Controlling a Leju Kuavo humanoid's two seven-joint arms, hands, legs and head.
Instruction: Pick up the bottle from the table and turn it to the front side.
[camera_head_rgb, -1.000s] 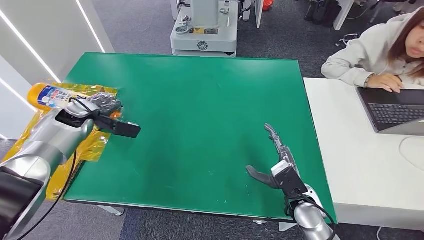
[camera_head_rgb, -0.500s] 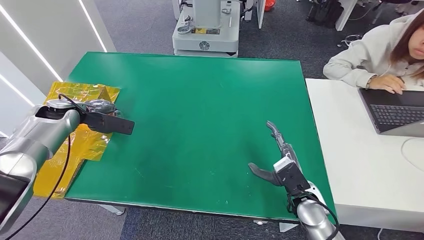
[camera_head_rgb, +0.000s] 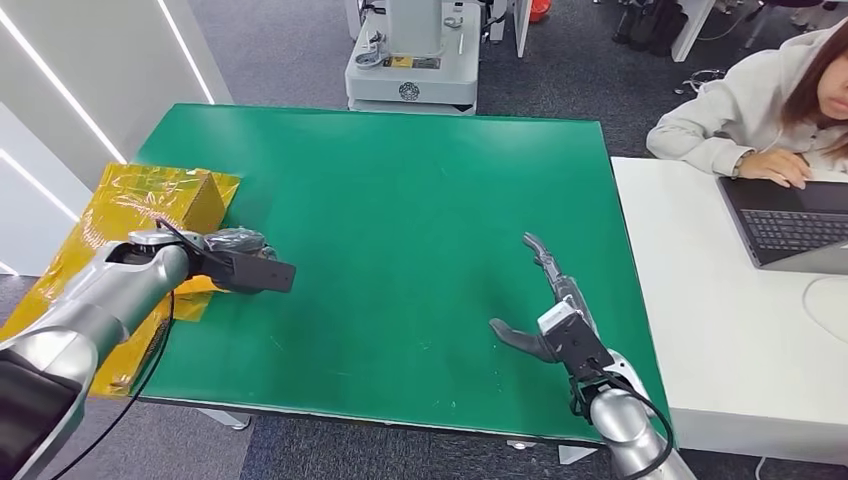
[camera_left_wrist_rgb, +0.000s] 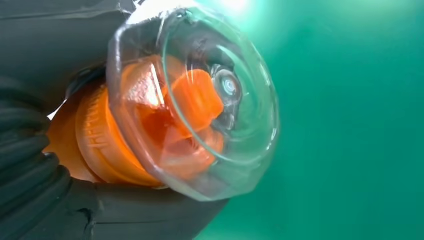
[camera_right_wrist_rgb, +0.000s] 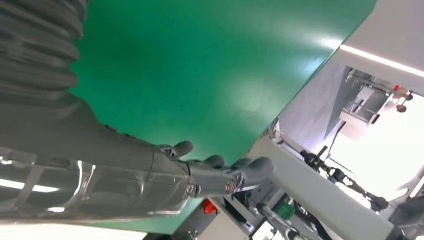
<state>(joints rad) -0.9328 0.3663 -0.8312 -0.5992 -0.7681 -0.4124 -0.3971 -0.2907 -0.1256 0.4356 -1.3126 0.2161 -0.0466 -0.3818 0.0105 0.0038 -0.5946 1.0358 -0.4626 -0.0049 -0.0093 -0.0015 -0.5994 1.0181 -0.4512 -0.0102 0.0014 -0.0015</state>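
- My left hand (camera_head_rgb: 232, 255) sits over the left part of the green table (camera_head_rgb: 400, 200), just beside the box wrapped in shiny yellow tape that hangs over the table's left edge.
- In the left wrist view my left hand (camera_left_wrist_rgb: 45, 200) grips the bottle (camera_left_wrist_rgb: 170, 115): the grey thumb and the dark fingers (camera_left_wrist_rgb: 30, 165) close around its orange neck.
- Bottle details from that view: orange ribbed collar, orange nozzle, clear domed cap over the nozzle. The cap end points away from my wrist, out over the green surface.
- In the head view the bottle body is hidden behind my left hand and forearm, so I cannot tell which way its label faces.
- The bottle appears held clear of the table; the wrist view shows blurred green behind the cap, and I cannot tell whether anything touches.
- My right hand (camera_head_rgb: 545, 310) is over the right part of the table, near the front edge, well apart from the left hand. It holds nothing; the fingers are stretched out forward and the thumb is splayed to the side.
- The right wrist view confirms this: the right hand (camera_right_wrist_rgb: 210, 175) has extended fingers above the green top, with nothing between them.
- A person (camera_head_rgb: 760, 110) in a light hoodie sits at the white desk (camera_head_rgb: 720, 330) to the right, one hand at a laptop (camera_head_rgb: 790, 220).
- A grey machine base (camera_head_rgb: 412, 60) stands on the floor beyond the table's far edge.
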